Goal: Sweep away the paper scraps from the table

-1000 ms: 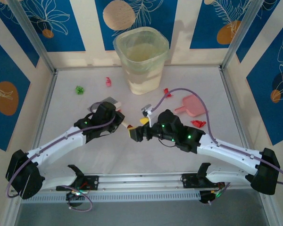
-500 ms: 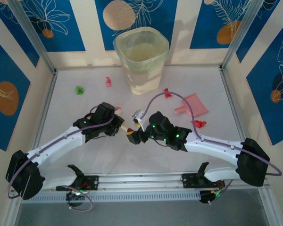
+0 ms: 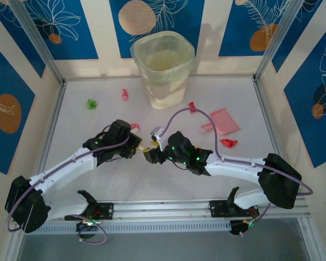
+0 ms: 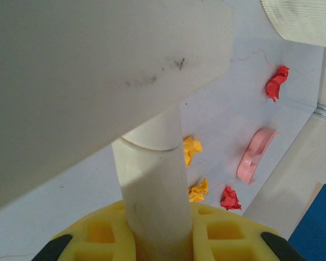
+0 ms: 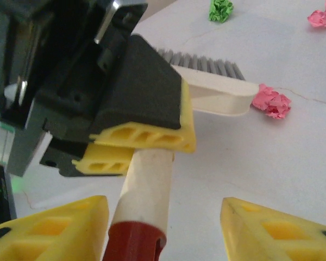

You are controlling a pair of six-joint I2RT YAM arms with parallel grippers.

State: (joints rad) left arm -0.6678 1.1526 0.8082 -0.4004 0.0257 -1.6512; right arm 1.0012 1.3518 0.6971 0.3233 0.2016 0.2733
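My left gripper (image 3: 137, 145) is shut on the brush's cream handle (image 4: 152, 190), and the brush head (image 4: 98, 70) looms just above it. My right gripper (image 5: 163, 228) faces it, open, its yellow fingers either side of the handle's red end (image 5: 133, 242); the left finger is close to it, the right one well apart. Paper scraps lie on the table (image 3: 152, 182): green (image 3: 91, 103), pink (image 3: 125, 94), red (image 3: 192, 106) and red (image 3: 228, 143). Orange scraps (image 4: 191, 149) lie beyond the handle. A pink scrap (image 5: 271, 101) sits by the bristles (image 5: 206, 81).
A translucent bin (image 3: 163, 68) stands at the back centre. The flat pink dustpan (image 3: 221, 120) lies right of the grippers. Aluminium rails and patterned walls close in the table on three sides. Both arms meet near the table's middle.
My right arm has swung left to the left gripper and its jaws have narrowed around the handle's red end. The left gripper has kept its hold and barely moved.
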